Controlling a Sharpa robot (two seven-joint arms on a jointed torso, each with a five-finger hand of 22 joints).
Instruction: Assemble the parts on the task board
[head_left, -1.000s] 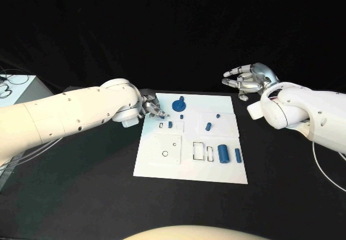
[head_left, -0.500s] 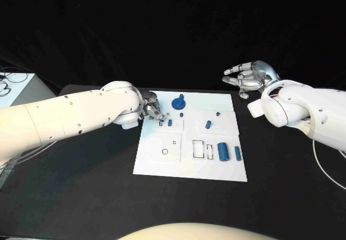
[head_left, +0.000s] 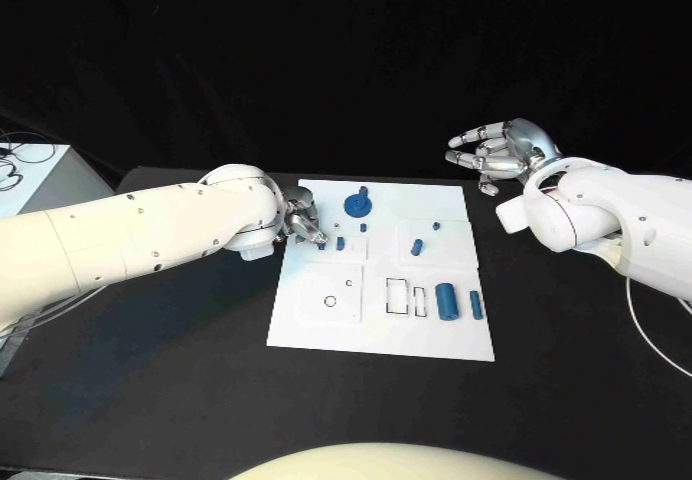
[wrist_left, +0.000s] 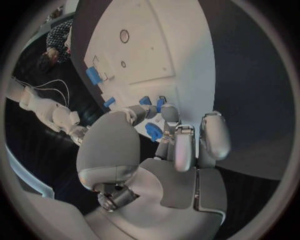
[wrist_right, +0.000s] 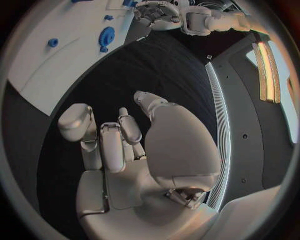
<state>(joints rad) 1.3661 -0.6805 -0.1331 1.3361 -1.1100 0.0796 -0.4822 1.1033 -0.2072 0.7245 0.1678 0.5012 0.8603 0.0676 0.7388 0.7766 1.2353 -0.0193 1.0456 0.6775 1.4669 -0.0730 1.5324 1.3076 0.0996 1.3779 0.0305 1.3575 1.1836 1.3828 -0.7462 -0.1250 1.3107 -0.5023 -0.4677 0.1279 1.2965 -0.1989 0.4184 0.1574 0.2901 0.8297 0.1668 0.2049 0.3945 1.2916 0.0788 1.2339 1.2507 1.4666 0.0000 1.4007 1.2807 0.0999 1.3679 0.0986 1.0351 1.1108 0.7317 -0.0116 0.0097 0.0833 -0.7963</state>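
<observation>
While the task board (head_left: 382, 300) lies mid-table in the head view, bare black table (head_left: 144, 400) surrounds it with wide room front and sides. Left hand (head_left: 306, 225) sits at the board's far-left edge, fingers bunched down by a small blue part (head_left: 340, 243); grip hard to tell from here. Right hand (head_left: 498, 152) hovers off the board's far-right corner, well apart, fingers curled loosely and spread, holding nothing. Blue round knob part (head_left: 358, 207) near the far edge, small pegs (head_left: 417, 247) mid-board, blue cylinder (head_left: 447, 303) and thin bar (head_left: 476, 307) at the right side by the slots. Left wrist view: left hand (wrist_left: 165, 145) fingertips (wrist_left: 167, 112) pressed around a blue part (wrist_left: 153, 131), over the board's (wrist_left: 150, 45) edge. Right wrist view: right hand (wrist_right: 125, 150) over bare table, fingers (wrist_right: 78, 125) apart, empty; board (wrist_right: 56, 65) and knob (wrist_right: 106, 37) far off.
</observation>
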